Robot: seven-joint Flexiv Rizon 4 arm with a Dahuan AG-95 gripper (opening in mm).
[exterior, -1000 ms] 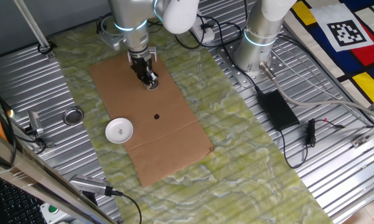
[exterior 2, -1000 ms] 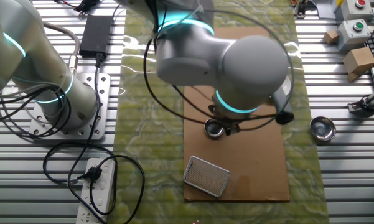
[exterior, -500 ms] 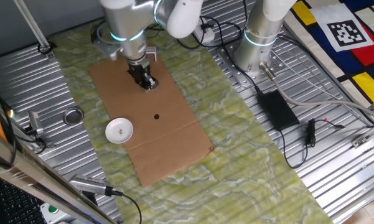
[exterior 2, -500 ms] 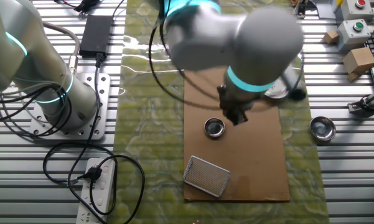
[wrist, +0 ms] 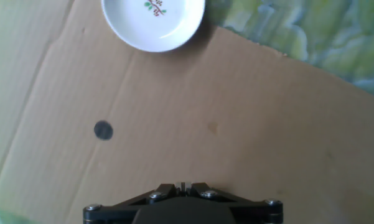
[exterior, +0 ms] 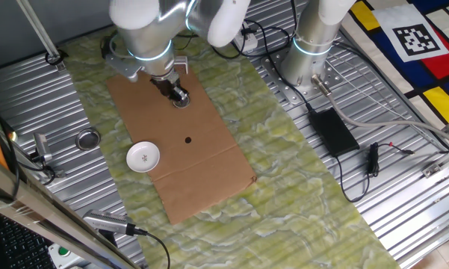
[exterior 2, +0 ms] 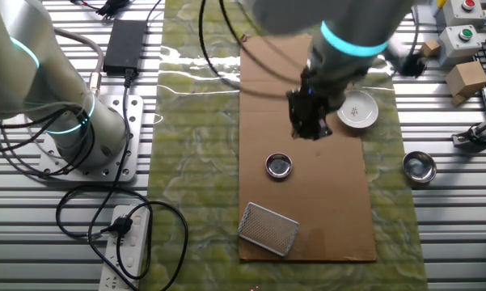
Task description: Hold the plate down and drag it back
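- So, the plate (exterior: pixel 143 156) sits untouched near one edge of the brown cardboard sheet (exterior: pixel 209 142), which lies on a green mottled mat (exterior: pixel 284 164) spread over the table (exterior: pixel 403 194).
- In the other fixed view the plate (exterior 2: pixel 358 110) shows at the cardboard's (exterior 2: pixel 307 210) border, just beside the arm but not under it; nothing presses on it.
- The end effector (exterior: pixel 177 96) hangs over the far part of the cardboard, well apart from the plate in that view; in the other fixed view the end effector (exterior 2: pixel 310 125) sits between the plate and a small metal cup (exterior 2: pixel 279 166).
- The hand view looks down on bare cardboard, with the plate (wrist: pixel 153 22) at the top border of the picture and a dark dot (wrist: pixel 103 130) on the sheet; the fingertips themselves show at the bottom border of the picture.
- The fingers are pressed together.
- My judgement: the task is at its approach stage. 0 of the 2 parts is done: no holding down, no drag.
- Left to do: bring the end effector over the plate, lower until it bears on the dish, then pull it back across the cardboard.
- A second metal bowl (exterior 2: pixel 419 167) stands off the mat and plays no part.
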